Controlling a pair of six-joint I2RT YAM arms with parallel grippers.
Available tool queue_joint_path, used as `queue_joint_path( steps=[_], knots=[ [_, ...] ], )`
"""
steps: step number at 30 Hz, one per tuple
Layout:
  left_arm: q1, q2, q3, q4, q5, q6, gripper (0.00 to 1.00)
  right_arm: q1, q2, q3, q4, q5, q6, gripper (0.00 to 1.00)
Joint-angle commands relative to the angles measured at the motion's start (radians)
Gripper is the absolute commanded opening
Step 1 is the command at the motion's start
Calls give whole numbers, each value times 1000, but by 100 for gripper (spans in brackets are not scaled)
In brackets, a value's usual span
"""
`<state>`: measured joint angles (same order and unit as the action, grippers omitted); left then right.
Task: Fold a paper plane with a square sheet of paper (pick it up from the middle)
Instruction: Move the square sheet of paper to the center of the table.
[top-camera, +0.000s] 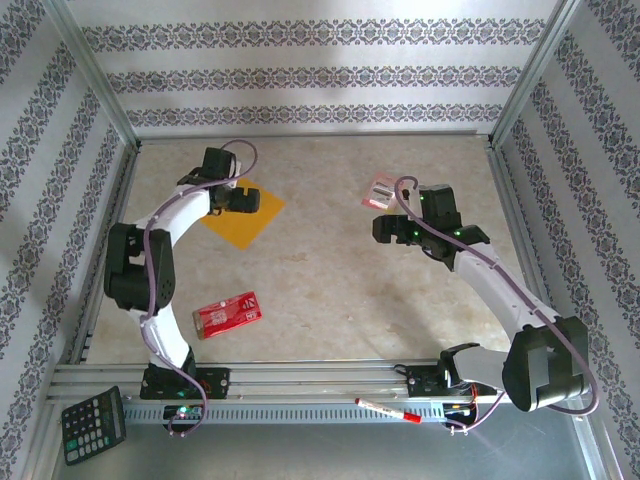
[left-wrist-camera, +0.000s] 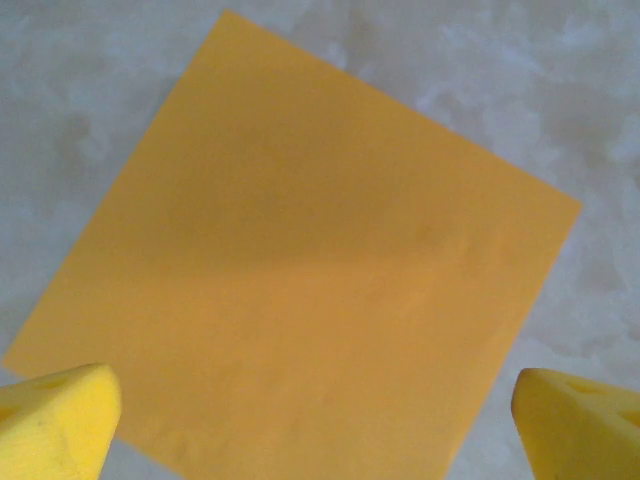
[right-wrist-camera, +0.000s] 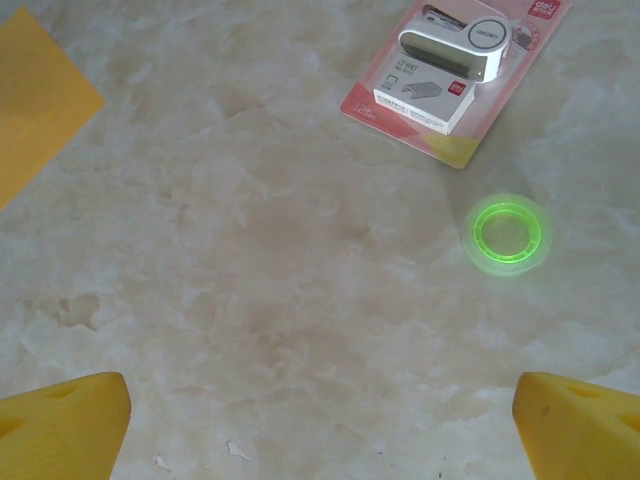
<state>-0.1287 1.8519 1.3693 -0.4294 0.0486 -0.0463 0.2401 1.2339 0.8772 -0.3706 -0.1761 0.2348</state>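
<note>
- Near left: red packet (top-camera: 227, 313) lies flat on the table (top-camera: 330, 290), well apart from the sheet. It is not part of the job.
- Mid right: right gripper (top-camera: 392, 228) (right-wrist-camera: 320, 420) has its fingers spread wide with nothing between them, over bare table.
- The sheet lies well off to the right gripper's left. A corner of it sits at the left edge of the right wrist view.
- Far left: square sheet of paper (top-camera: 245, 222) (left-wrist-camera: 300, 250) (right-wrist-camera: 35, 100) lies flat and unfolded, with no crease visible.
- It is turned diamond-wise to the table edges. Being square it has no long axis, and its diagonals run roughly left-right and near-far.
- Left gripper (top-camera: 238, 198) (left-wrist-camera: 320, 410) hangs directly over the sheet, released and empty.
- In the left wrist view the sheet's near edge runs between the two yellow fingers (left-wrist-camera: 55, 420), and its middle lies just ahead of them.
- Judgement: the left arm is clearly the nearer one. The pick needs a short reach forward and down onto the sheet's centre.
- Risk: thin flat paper offers no edge to pinch in the middle, so the pads may just slide.
- Far right: pink-and-white packet (top-camera: 383, 190) (right-wrist-camera: 455, 75) lies just beyond the right gripper and is not needed.
</note>
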Motion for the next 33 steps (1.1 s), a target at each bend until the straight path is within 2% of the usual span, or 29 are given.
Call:
queue_joint_path(
  steps=[1,9,17,27,33],
  knots=[
    [6,84,103,-141,-18,137,100,7,12,28,10,19,-23,98],
    [8,333,414,-382,-24,236,100,7,38,39,9,28,-19,98],
    [31,480,605,-533,34,227,100,7,30,43,-5,42,-15,98],
    [20,477,532,-539,82,93,93,5,29,48,-17,41,-18,98],
    [-64,434,408,-498,49,-72,93,1,22,39,-16,38,-18,98]
  ],
)
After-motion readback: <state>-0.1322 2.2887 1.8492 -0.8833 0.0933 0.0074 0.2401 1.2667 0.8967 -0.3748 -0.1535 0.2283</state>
